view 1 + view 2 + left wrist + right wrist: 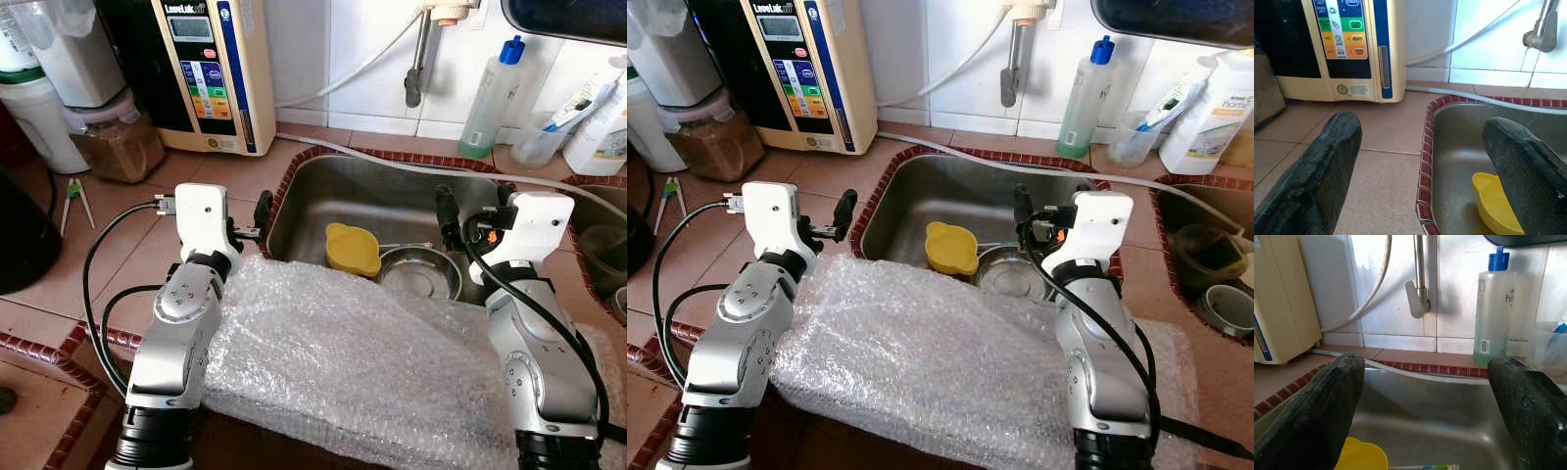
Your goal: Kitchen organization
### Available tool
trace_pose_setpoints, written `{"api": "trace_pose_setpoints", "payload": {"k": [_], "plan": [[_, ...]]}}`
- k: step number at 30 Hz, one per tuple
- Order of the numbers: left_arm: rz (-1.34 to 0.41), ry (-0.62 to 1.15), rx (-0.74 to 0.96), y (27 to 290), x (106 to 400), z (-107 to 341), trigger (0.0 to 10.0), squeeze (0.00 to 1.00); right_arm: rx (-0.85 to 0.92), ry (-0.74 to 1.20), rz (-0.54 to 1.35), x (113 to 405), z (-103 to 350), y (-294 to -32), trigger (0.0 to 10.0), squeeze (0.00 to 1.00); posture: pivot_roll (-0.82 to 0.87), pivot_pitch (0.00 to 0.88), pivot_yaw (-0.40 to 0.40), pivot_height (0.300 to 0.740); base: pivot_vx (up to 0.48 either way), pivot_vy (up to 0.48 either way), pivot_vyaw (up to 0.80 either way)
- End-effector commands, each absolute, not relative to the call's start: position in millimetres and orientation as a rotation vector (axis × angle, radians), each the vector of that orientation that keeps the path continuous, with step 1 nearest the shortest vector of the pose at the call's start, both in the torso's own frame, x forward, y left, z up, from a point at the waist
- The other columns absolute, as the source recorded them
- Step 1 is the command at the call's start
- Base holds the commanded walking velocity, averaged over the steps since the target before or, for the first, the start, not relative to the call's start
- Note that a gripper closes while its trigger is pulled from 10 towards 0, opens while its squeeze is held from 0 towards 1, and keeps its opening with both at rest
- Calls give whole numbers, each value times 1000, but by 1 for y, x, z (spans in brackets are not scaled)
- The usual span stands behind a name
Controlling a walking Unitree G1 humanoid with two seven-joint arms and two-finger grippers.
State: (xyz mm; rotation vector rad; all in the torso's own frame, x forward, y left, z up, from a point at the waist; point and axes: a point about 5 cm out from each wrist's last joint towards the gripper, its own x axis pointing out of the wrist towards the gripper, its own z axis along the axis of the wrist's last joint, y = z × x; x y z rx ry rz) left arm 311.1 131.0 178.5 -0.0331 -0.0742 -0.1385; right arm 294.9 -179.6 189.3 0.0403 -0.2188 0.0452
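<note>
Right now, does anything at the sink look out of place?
Yes: a sheet of bubble wrap is draped over the sink's front edge, under both arms. In the basin, a yellow cup lies beside a steel bowl. Left gripper and right gripper are open.

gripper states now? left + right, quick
Left gripper: open, holding nothing, over the counter at the sink edge.
Right gripper: open, holding nothing, over the right side of the sink.
</note>
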Motion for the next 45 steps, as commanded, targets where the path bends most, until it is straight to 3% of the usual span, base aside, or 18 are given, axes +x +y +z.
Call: {"api": "trace_pose_setpoints", "payload": {"k": [1,45], "plan": [[-136,-70,-31,132,313,180,10000,0,50,-222,39,295,191,-180,10000,776,-164,52,86,740,0,0,0],[-123,-53,-64,132,314,177,10000,0,48,-185,99,299,185,-173,10000,773,-161,46,65,740,-42,0,0]]}}
